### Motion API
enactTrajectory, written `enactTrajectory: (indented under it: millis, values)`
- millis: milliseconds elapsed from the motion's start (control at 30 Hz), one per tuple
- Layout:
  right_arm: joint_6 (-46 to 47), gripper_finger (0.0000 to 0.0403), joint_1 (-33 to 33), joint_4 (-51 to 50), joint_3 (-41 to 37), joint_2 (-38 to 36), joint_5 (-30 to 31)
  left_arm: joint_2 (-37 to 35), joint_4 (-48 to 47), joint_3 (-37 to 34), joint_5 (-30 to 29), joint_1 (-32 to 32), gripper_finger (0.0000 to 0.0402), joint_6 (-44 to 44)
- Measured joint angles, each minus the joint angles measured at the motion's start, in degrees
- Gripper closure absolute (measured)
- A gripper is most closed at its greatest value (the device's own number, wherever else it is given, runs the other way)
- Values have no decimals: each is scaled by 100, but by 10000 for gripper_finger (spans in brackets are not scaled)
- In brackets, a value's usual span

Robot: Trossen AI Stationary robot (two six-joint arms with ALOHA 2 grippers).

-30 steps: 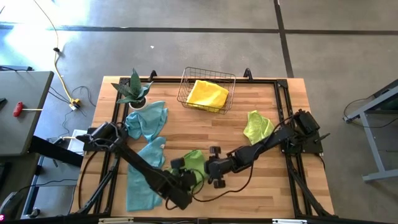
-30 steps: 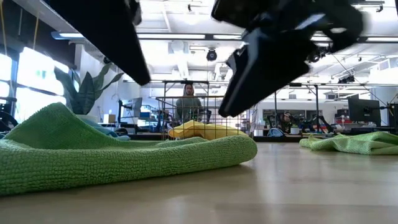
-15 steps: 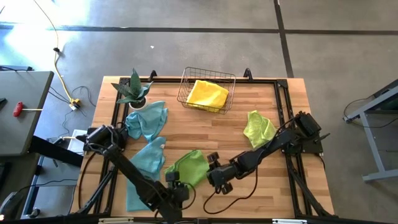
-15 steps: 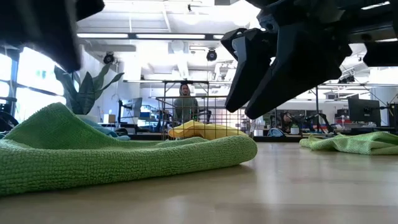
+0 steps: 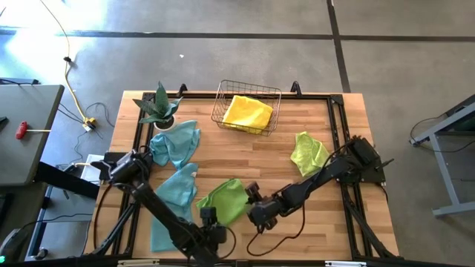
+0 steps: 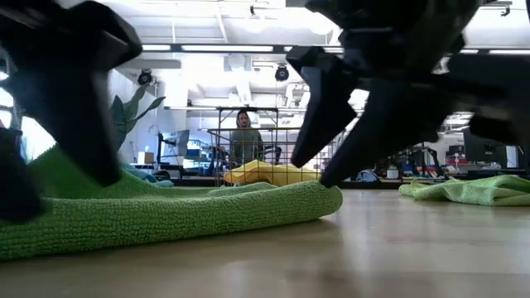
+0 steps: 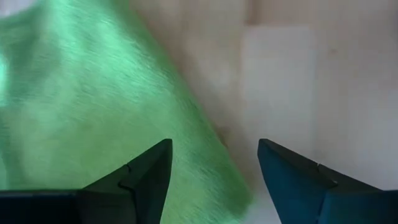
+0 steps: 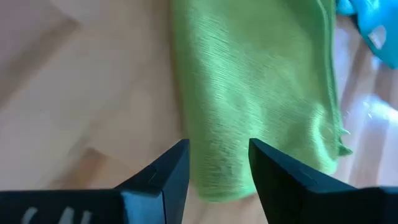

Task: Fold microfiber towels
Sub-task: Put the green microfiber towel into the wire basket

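Observation:
A lime green towel (image 5: pixel 223 199) lies on the wooden table near its front edge; it also shows in the low view (image 6: pixel 166 211). My left gripper (image 5: pixel 208 217) hovers open over its near corner (image 7: pixel 205 168). My right gripper (image 5: pixel 251 197) stands open at its right edge (image 8: pixel 205 180), fingers pointing down, one on each side of the edge. I see neither gripper touching the cloth. Two teal towels (image 5: pixel 172 144) (image 5: pixel 169 204) lie crumpled at the left. A second lime towel (image 5: pixel 308 152) lies at the right. A yellow towel (image 5: pixel 249 111) rests in the wire basket (image 5: pixel 223 95).
A potted plant (image 5: pixel 159 107) stands at the far left corner beside the basket. Bare wood (image 5: pixel 326 215) stretches right of the green towel toward the table's near right corner. A person (image 6: pixel 245 136) sits in the room beyond the table.
My left gripper has drawn back from over the green towel toward the table's near edge and come down low. My right gripper has sunk toward the towel's right edge. The green towel, partly covered by both grippers a second ago, now lies mostly uncovered.

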Motion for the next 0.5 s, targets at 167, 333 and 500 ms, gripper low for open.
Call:
enactTrajectory:
  millis: [167, 333, 500]
  values:
    - [-6, 245, -215, 17, 0, 0, -221, 0, -16, 2, 9, 98, 172, -273]
    - [12, 245, -325, 24, 0, 0, -663, 71, -23, 7, 436, 123, 172, -574]
    - [51, 245, -331, 54, -13, 0, -1051, 147, -113, 4, 556, 101, 172, -820]
